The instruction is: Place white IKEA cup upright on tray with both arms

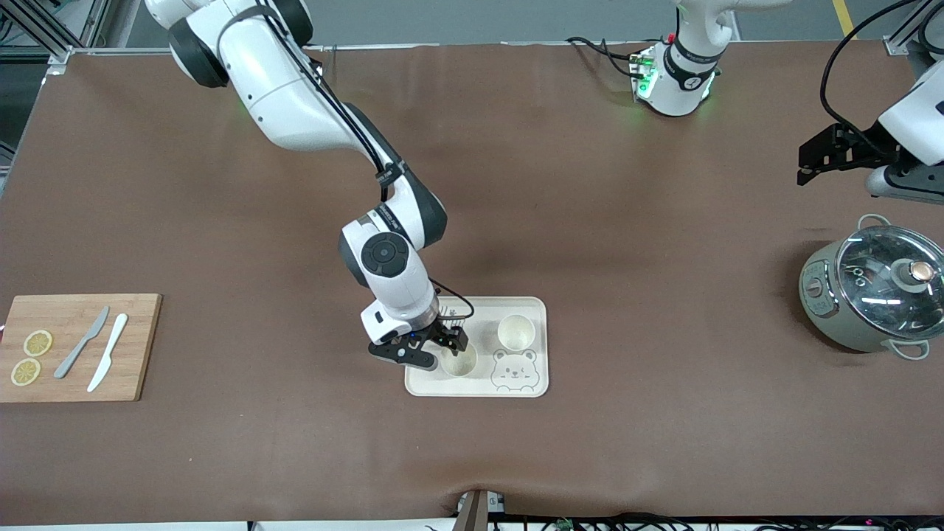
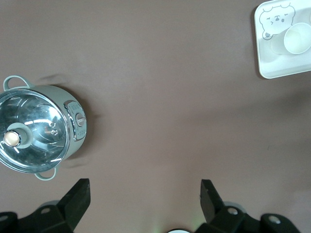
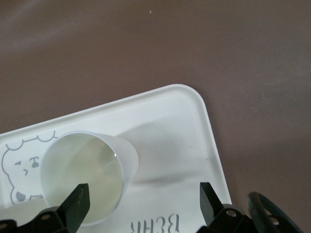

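Cups: two white cups stand upright on the tray (image 1: 535, 310); one (image 1: 515, 331) toward the left arm's end, the other (image 1: 459, 362) beside the bear drawing. Right gripper (image 1: 435, 352) hangs over this second cup, fingers spread wide, holding nothing. Left gripper (image 1: 805, 171) waits near the pot (image 1: 870, 291), fingers wide apart.

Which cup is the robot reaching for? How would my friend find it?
Find the cream tray with the bear face in the middle of the brown table. Two white cups stand upright on it. It is the cup beside the bear, right under the right hand, which is open above it; the other cup stands alone, farther from the camera.
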Controlling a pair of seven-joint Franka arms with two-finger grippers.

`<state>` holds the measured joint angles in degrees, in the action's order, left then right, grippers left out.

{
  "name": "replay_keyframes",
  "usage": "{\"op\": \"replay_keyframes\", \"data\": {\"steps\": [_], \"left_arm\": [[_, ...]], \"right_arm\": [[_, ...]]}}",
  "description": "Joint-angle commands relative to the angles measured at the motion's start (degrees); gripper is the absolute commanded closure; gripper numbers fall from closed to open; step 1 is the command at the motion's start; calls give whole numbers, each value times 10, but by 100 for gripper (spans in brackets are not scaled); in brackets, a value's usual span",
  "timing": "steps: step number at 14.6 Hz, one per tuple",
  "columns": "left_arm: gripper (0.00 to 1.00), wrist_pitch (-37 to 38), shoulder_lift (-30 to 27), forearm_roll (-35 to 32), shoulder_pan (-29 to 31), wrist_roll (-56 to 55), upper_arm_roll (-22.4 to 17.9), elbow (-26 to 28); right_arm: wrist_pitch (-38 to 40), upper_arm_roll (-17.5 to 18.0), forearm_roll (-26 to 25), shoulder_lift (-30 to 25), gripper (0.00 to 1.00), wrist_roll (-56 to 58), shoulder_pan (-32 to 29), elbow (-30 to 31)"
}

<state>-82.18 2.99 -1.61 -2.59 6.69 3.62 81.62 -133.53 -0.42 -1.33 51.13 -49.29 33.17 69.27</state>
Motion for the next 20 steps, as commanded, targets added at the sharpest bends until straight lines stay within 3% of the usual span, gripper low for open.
{"op": "replay_keyframes", "data": {"steps": [1, 5, 12, 20], "left_arm": [[0, 10, 4, -4, -1, 10, -1, -8], [0, 9, 4, -4, -5, 3, 2, -9], [0, -39, 7, 8, -4, -1, 0, -11], [0, -48, 6, 21, -2, -14, 0, -10]], "right_arm": [[56, 2, -8, -41, 0, -12, -1, 5], [150, 12, -3, -121, 0, 0, -28, 3], [381, 13, 48, -268, 0, 217, -153, 4], [469, 9, 43, -329, 0, 415, -281, 18]]}}
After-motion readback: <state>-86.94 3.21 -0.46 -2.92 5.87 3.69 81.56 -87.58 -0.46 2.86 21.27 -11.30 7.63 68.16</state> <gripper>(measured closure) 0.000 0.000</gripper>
